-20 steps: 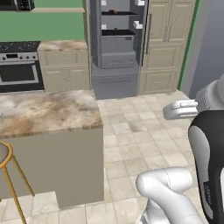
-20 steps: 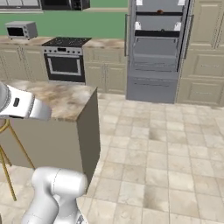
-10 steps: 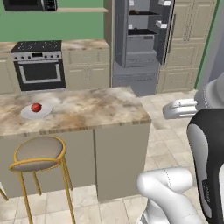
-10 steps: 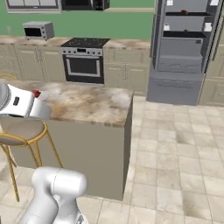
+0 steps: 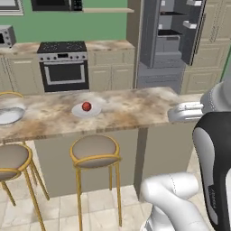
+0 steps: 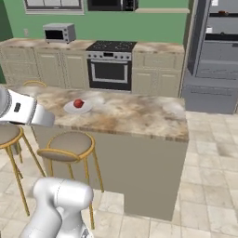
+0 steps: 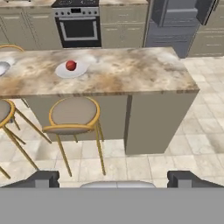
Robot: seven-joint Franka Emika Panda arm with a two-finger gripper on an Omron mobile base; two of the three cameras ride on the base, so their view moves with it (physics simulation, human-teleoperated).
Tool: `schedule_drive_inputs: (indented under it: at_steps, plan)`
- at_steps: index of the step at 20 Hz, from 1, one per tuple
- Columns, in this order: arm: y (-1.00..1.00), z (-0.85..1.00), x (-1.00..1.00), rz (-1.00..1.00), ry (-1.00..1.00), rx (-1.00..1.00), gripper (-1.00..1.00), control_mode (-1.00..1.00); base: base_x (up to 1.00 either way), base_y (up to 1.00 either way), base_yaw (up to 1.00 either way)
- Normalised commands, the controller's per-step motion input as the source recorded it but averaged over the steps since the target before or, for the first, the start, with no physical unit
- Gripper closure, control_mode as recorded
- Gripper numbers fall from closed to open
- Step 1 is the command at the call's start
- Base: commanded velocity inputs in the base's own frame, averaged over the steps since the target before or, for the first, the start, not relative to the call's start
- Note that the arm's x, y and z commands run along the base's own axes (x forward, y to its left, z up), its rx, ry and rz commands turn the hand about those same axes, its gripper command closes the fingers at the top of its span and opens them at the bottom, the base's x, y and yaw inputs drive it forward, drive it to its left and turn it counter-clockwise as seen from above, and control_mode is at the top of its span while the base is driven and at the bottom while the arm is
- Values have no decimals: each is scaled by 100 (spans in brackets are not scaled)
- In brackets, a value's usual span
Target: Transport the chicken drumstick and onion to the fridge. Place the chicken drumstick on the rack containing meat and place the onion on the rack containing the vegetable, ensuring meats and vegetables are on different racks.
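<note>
The onion (image 5: 86, 106) is a glossy red ball on a small white plate (image 5: 85, 112) on the marble island counter (image 5: 126, 110). It also shows on the plate in the right base view (image 6: 78, 103) and the hand view (image 7: 70, 65). The chicken drumstick is out of view. The fridge (image 5: 173, 40) stands at the back right with both doors open and its black shelves showing; what lies on them is too small to tell. My gripper (image 7: 113, 179) is open and empty, well short of the island, facing it above the stools.
Two yellow-legged stools (image 5: 94, 151) (image 5: 11, 158) stand at the island's near side. A white plate (image 5: 9, 115) sits at the counter's left end. A stove (image 5: 63, 65) and a microwave (image 6: 59, 32) line the back wall. Tiled floor (image 7: 188, 131) lies open to the right of the island.
The whole picture has shifted: the base has moved, bringing the island's long side, the stools and the onion on its plate into view, with the fridge now at the right. The gripper stays open.
</note>
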Motion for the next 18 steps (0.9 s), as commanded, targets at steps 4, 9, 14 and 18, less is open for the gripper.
schedule_drive_inputs:
  at_steps: [4,9,14,18]
  plan:
    - [0,0,0,0,0,0,-100,100,15,96,1]
    - [0,0,0,0,0,0,-100,100,44,25,2]
    - [0,0,0,0,0,0,-100,100,98,2,0]
    - [0,0,0,0,0,0,-100,100,100,10,0]
